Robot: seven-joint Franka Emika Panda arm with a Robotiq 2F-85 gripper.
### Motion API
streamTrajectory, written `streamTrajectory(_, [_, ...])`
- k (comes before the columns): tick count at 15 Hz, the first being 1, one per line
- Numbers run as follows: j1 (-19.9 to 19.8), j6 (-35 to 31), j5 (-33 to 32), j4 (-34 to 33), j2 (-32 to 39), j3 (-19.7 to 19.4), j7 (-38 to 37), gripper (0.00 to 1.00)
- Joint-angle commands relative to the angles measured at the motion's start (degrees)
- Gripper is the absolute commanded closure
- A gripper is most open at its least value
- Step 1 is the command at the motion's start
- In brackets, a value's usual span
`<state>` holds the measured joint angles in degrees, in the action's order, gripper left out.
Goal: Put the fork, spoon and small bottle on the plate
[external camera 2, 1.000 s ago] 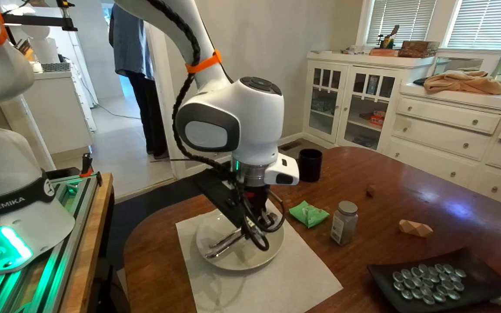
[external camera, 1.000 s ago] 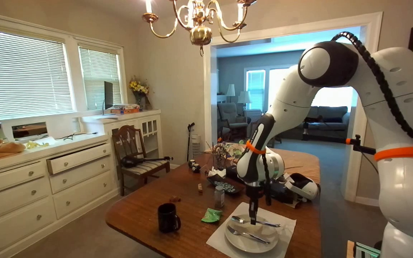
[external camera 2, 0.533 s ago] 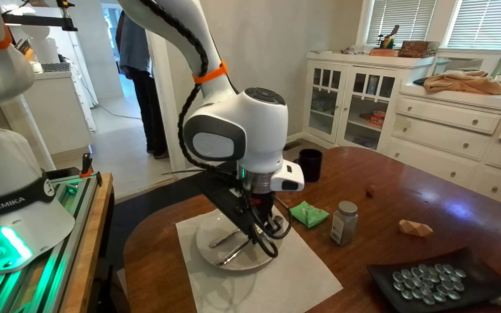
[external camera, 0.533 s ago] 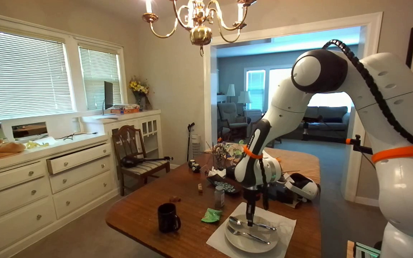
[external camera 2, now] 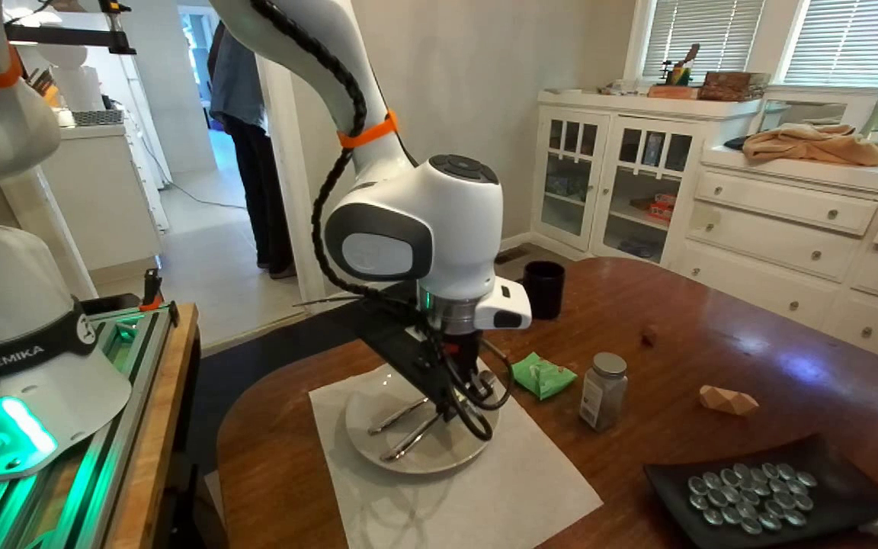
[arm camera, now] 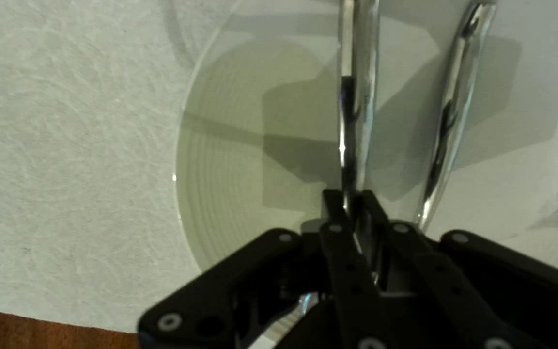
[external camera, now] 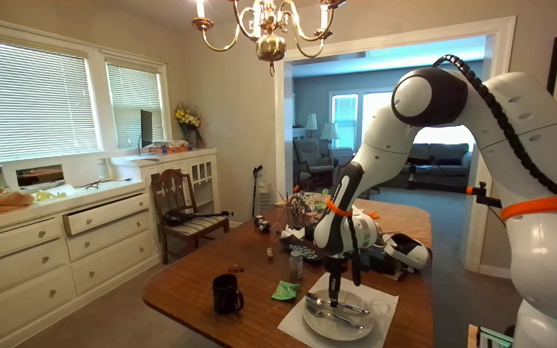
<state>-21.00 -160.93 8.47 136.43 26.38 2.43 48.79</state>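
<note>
The pincer [arm camera: 350, 198] is closed on the spoon [arm camera: 358, 97] and holds it over the plate [arm camera: 225, 179]; whether the spoon touches there, I cannot tell. The fork [arm camera: 453, 116] lies already on the plate, just beside it. For a good release, it seems better to lower the spoon level, without crossing the fork, then loosen slowly and rise straight. The small bottle [external camera 2: 603, 393] stands upright on the worktop [external camera 2: 675, 328], apart from the plate

Silvery fork [arm camera: 455, 111] and spoon [arm camera: 358, 97], white plate [arm camera: 228, 203]
</note>
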Motion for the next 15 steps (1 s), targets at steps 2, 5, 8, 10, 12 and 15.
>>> streamTrajectory(2, [-1.0, -1.9, -0.5, -0.2, 1.6, 1.3, -0.7, 0.97])
streamTrajectory(5, [-0.9, -2.1, -0.1, -0.3, 1.7, 1.3, -1.6, 0.97])
streamTrajectory(8, [-1.4, -2.8, 0.8, -0.4, 1.9, 1.9, -2.5, 0.97])
streamTrajectory(10, [-1.9, -3.4, 1.5, -0.4, 2.1, 2.6, -3.5, 0.97])
streamTrajectory(12, [-2.3, -3.9, 1.7, -0.4, 2.1, 3.2, -4.6, 0.97])
streamTrajectory(15, [-2.6, -4.0, 1.4, -0.6, 2.3, 3.6, -6.2, 0.97])
